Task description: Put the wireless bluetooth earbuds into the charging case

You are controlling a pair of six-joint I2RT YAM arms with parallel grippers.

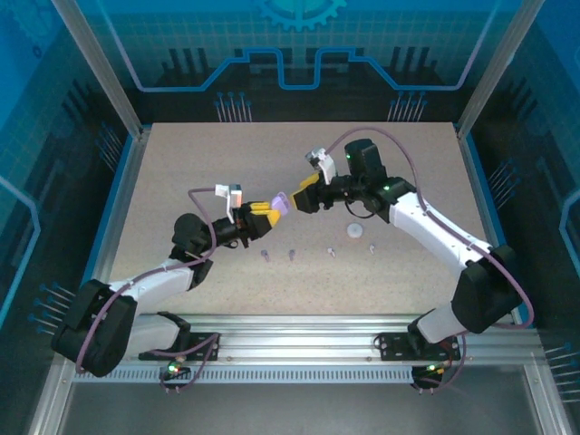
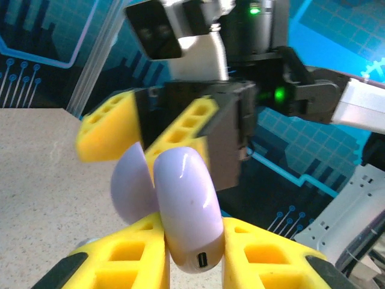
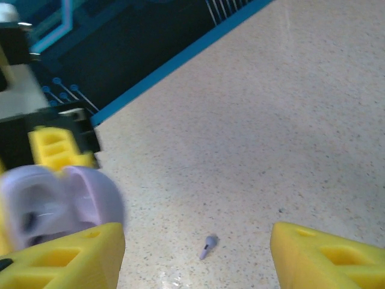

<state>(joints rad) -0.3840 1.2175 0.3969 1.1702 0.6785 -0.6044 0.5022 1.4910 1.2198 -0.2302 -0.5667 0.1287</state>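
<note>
Top external view puts the task at an early stage, with none of the four tiny stemmed earbuds seated. Two pale purple earbuds lie on the speckled beige tabletop, on the base side of the left claw. Two white earbuds lie on the base side of the right claw. All four are apart from either case.

The left claw is clamped tight on the round pale purple plastic charging case, which it holds up between the two claws. From the left wrist its clamshell halves stand splayed, so I judge the opening done or nearly so. The right claw stands wide and grips nothing, its yellow fingers right at the lid; whether they touch it I cannot tell.

The purple case's hollow is too blurred to read, but with four buds on the table I judge it empty. A round white disc-shaped case rests just beside the right claw, its contents hidden. Every bud is yet to be picked up and seated.
</note>
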